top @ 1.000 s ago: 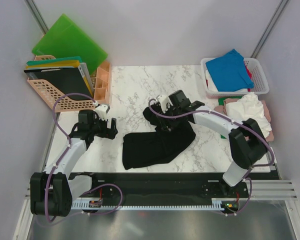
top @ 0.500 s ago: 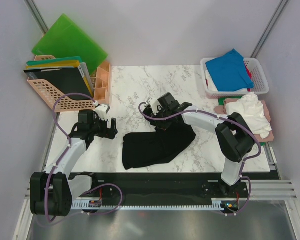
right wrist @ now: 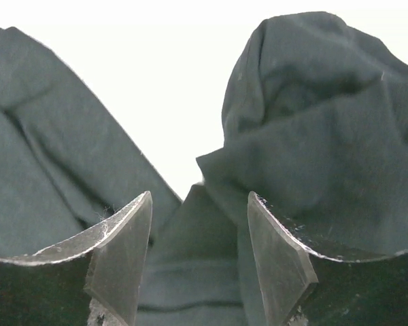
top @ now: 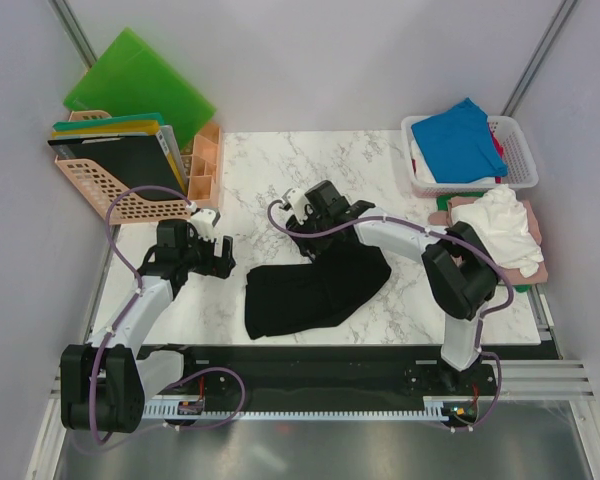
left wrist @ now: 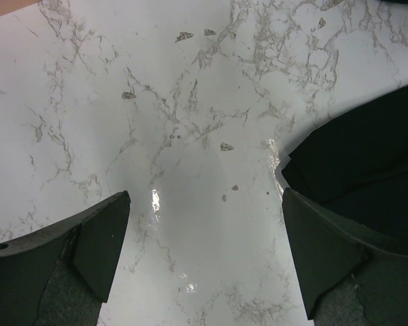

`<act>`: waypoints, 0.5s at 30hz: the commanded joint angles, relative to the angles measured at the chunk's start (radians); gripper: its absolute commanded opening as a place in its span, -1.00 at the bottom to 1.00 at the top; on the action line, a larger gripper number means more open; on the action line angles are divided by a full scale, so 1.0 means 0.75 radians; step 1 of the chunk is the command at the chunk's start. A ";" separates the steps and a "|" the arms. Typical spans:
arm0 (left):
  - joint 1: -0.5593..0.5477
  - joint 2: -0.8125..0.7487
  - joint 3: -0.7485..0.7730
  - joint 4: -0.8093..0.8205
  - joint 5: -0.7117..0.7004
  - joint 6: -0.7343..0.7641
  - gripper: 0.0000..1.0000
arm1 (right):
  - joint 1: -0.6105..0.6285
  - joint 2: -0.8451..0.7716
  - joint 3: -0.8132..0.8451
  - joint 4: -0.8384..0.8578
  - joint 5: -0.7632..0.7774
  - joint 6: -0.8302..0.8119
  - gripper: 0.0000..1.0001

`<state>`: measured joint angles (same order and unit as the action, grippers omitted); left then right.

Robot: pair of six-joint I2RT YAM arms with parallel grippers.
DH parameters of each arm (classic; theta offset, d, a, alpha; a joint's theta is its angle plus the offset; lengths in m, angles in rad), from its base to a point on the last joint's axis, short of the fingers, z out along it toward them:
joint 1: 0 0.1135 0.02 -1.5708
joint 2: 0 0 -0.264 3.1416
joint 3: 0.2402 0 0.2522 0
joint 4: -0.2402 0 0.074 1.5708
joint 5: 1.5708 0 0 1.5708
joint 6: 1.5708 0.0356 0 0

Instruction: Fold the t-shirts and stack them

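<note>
Right gripper (right wrist: 198, 252): the jaws stand part-way open over a bunched fold of the black t-shirt (right wrist: 313, 136). The dark cloth fills the gap between the two fingers (right wrist: 119, 261) and rises in a rumpled hump just beyond the finger on the right of the wrist view. A second, flatter fold lies beyond the other finger, and pale table shows between the two folds.

Seen from above, the rest of the shirt spreads from these jaws toward the arm bases. It lies as a loose, uneven heap on the marble table top (top: 270, 170), between the two grippers.

Left gripper (left wrist: 204, 238): the jaws are spread wide and hold nothing. Only bare marble lies between the fingertips. An edge of the black shirt lies just beside the finger on the right of that wrist view, outside the gap; whether they touch cannot be told.

Far to the right of the right jaws stands a white basket (top: 522, 165) with a blue t-shirt (top: 460, 135) on top of its contents. Nearer than the basket, a crumpled white t-shirt (top: 500, 222) rests on pink cloth (top: 536, 266).

Beyond and left of the left jaws, a peach file rack (top: 110, 205) stands with green boards (top: 140, 85) behind it.
</note>
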<state>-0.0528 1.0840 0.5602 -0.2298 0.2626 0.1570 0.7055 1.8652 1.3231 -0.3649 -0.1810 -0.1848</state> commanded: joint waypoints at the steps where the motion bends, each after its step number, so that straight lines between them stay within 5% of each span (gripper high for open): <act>1: -0.001 -0.022 0.041 0.022 -0.005 0.046 1.00 | 0.006 0.090 0.105 0.049 0.053 -0.009 0.30; 3: -0.001 -0.028 0.036 0.022 -0.005 0.046 1.00 | 0.006 0.119 0.138 0.051 0.072 -0.003 0.06; 4: -0.001 -0.030 0.036 0.020 -0.005 0.048 1.00 | 0.006 0.139 0.144 0.053 0.078 -0.001 -0.50; 6: -0.001 -0.028 0.036 0.020 -0.005 0.052 1.00 | 0.006 0.143 0.144 0.063 0.100 0.001 -1.00; 15: -0.003 -0.036 0.034 0.014 -0.013 0.050 1.00 | -0.004 -0.075 0.054 0.112 0.245 -0.093 -1.00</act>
<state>-0.0528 1.0721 0.5602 -0.2310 0.2626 0.1585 0.7097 1.9293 1.3743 -0.3305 -0.0631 -0.2157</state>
